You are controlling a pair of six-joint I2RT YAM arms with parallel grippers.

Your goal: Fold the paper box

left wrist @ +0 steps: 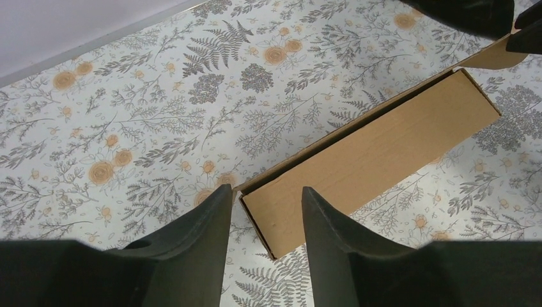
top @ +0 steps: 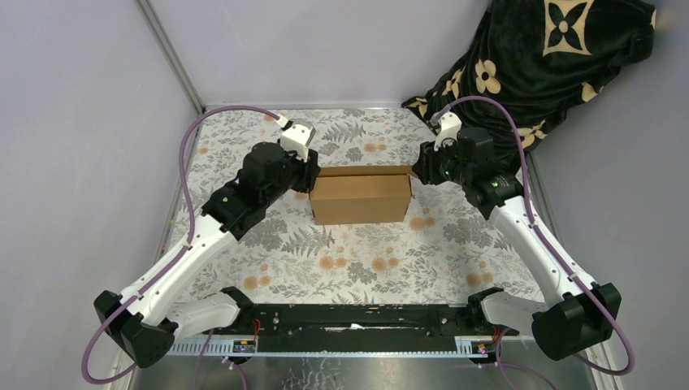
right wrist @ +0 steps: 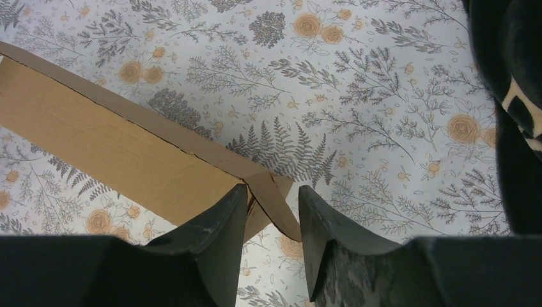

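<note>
The paper box lies crosswise on the bench, one end under each arm. The left fingers and right fingers stand half-open and empty, the right astride an end flap.

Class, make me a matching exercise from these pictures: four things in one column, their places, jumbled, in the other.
1 paper box
2 left gripper
3 right gripper
4 dark patterned cloth

a far right corner
b at the box's left end
c mid-table, between the grippers
d at the box's right-end flap

Pairs: 1-c, 2-b, 3-d, 4-a
</note>
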